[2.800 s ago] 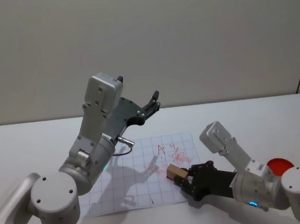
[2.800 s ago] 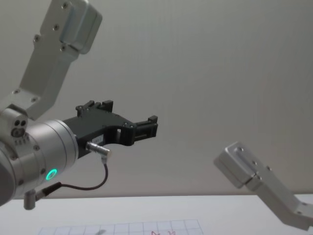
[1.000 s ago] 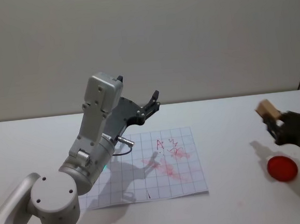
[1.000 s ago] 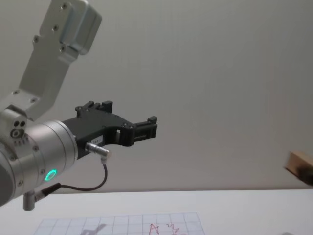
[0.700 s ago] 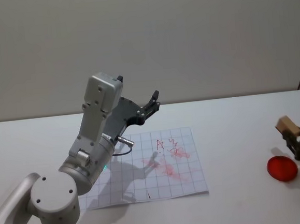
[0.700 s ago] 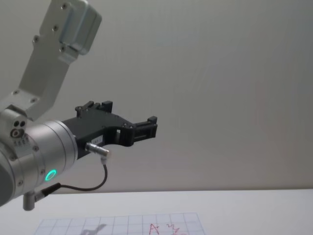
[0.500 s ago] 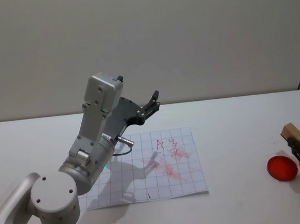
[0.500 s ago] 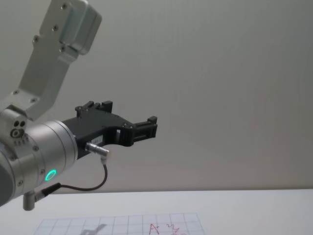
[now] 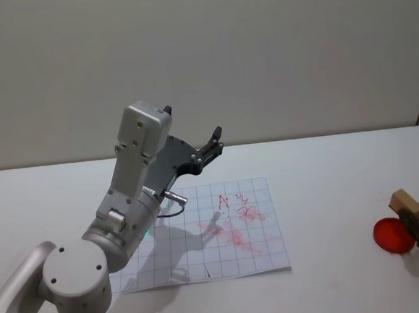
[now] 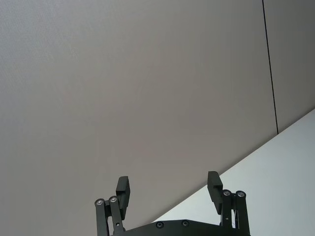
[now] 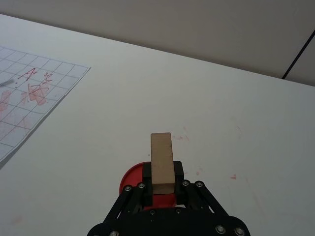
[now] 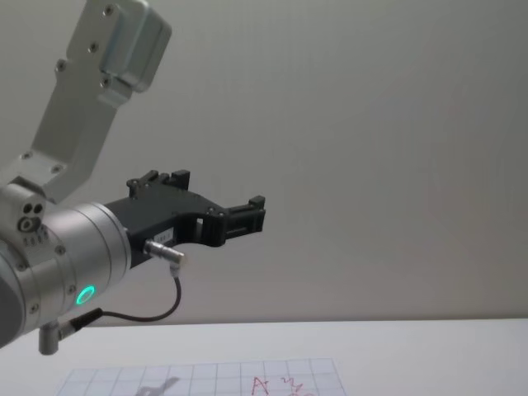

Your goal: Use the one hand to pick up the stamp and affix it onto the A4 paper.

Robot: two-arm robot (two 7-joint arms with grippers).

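While the left arm is sitting parked up high, the right gripper (image 11: 162,184) is clamping the stamp (image 11: 162,163) over the red disc (image 9: 391,235) near the table's right edge.

Right gripper's fingers are closing narrow on the stamp's lower end, block sticking up clear of them; in the head view the stamp (image 9: 405,203) is tilting, just above the disc's right side, well apart from the A4 paper (image 9: 208,233). The paper is lying flat at the middle of the table (image 9: 328,183), nearer the front edge, red scribbles on its right half. In the right wrist view the paper's corner (image 11: 29,93) is showing far off, with faint red specks on the table beside the disc (image 11: 135,179). Left gripper (image 10: 169,189) is pointing at the wall above the paper, fingers spread wide, gripping nothing; green ring (image 12: 85,294) is glowing on that arm.
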